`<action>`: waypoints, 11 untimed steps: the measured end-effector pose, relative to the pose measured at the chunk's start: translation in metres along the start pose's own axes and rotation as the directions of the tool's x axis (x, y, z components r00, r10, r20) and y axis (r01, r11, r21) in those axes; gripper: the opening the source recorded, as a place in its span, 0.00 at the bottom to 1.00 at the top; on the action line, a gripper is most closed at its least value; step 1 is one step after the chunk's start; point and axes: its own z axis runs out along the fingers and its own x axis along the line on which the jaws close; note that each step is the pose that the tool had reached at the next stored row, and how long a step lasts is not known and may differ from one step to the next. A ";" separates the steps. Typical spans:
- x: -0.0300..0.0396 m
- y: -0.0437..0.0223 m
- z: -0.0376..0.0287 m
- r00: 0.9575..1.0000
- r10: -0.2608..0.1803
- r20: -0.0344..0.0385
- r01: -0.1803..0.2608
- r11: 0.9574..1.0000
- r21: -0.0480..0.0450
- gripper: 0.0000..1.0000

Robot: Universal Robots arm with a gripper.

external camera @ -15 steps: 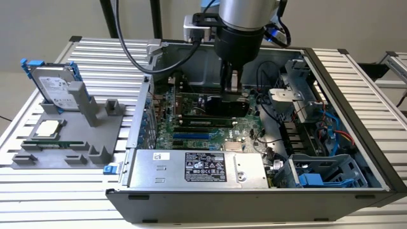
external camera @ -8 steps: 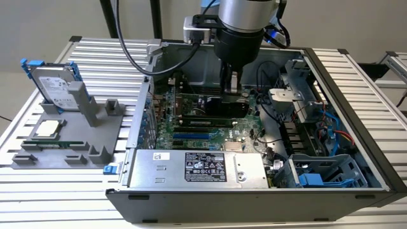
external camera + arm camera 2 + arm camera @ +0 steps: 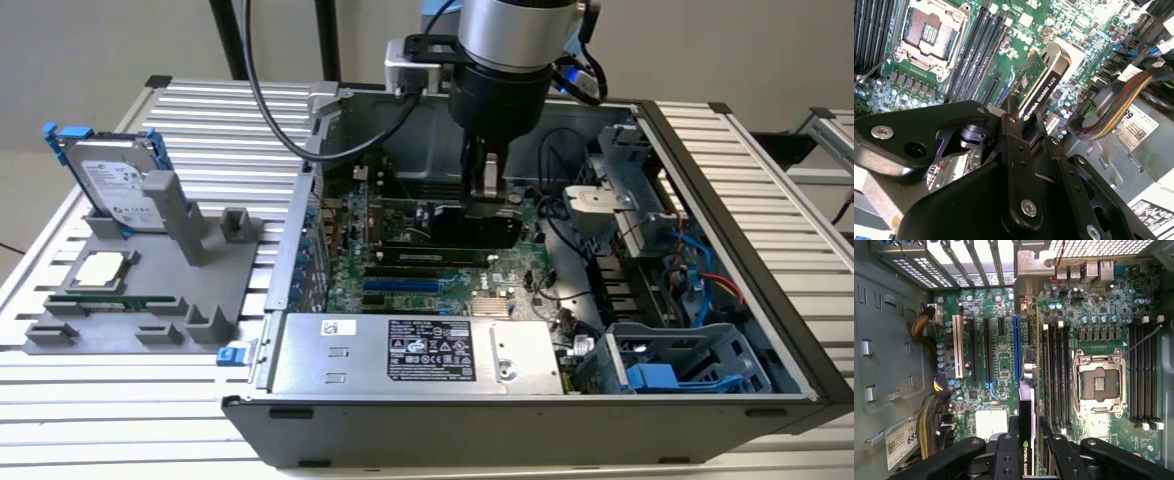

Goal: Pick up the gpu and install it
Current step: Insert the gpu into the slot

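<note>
Tool (image 3: 1026,132) pinching gpu (image 3: 1040,86) edge-on, low inside open case (image 3: 747,190), just above motherboard (image 3: 999,355) beside blue slot (image 3: 1016,347); risk: slight tilt or offset jamming card edge against slot

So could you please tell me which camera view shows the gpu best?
The second wrist view: the gpu stands on edge in the gripper, its dark face and green board visible. The first wrist view shows its thin edge; the exterior view, a dark card above the motherboard.

End effector (image 3: 489,190) clamped, pointing down
</note>
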 end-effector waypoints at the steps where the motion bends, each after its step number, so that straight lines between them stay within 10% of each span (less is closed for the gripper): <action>1: 0.0000 0.0000 0.0004 1.000 0.000 0.000 0.000 1.000 0.000 0.00; 11: 0.0000 0.0000 0.0043 1.000 0.000 0.000 0.000 1.000 0.000 0.00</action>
